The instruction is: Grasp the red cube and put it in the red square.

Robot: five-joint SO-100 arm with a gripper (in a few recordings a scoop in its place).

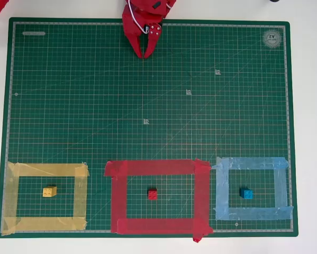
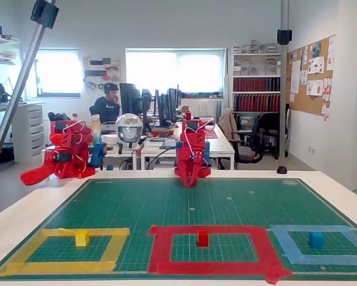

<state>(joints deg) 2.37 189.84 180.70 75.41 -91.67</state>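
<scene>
Studded plastic red cube sits inside the tape-strip red square.

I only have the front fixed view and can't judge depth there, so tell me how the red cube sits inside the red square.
Observer: In the overhead view the red cube sits near the middle of the red square, clear of all four sides of it.
Operator: Now report the gripper.
Observer: From above, the gripper has its fingertips meeting, over the mat close to its far edge, well away from the red cube.
</scene>
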